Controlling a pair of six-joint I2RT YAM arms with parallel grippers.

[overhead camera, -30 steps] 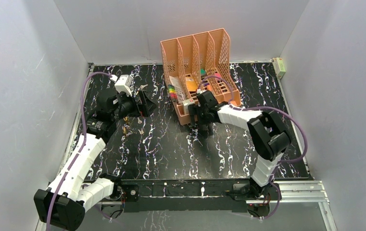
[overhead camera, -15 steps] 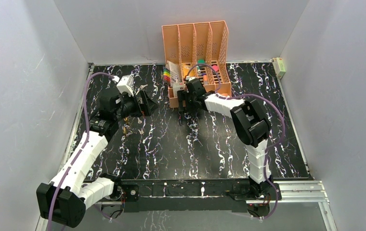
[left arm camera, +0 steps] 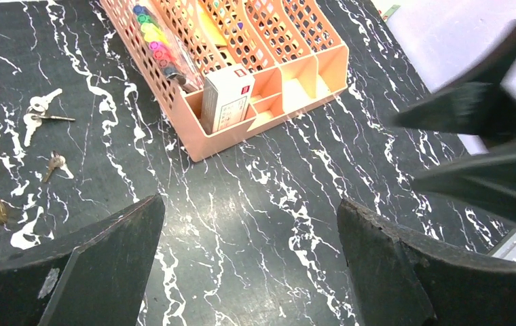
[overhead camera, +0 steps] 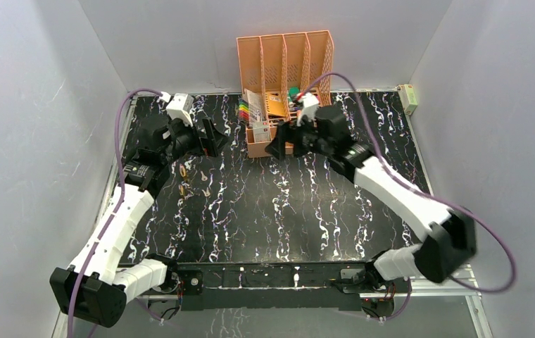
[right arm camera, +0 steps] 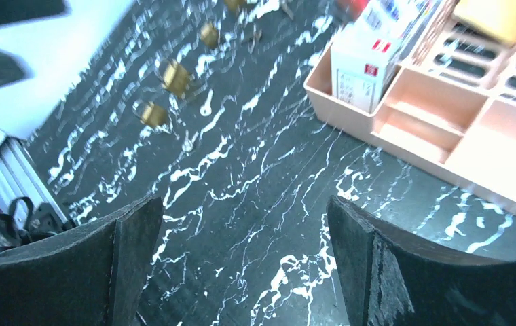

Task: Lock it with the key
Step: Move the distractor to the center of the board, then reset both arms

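- Top view: the left gripper (overhead camera: 214,139) and right gripper (overhead camera: 276,146) both hang released and empty above the black, white-veined marble-patterned table (overhead camera: 307,211). The small brass padlocks (overhead camera: 182,171) lie at the left, near the left gripper.
- Left wrist: loose silver keys (left arm camera: 36,103) lie left of the orange mesh plastic desk organiser (left arm camera: 269,119). Best to descend with the jaws straddling one key's head.
- Right wrist: blurred. The padlocks sit well to its left, so it should travel left and pin one body steady.

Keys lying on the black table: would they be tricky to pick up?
Probably: the keys look thin and lie flat, so gripping an edge could be hard. Being small metal, they are likely stiff and light, and a push would probably slide them across the table.
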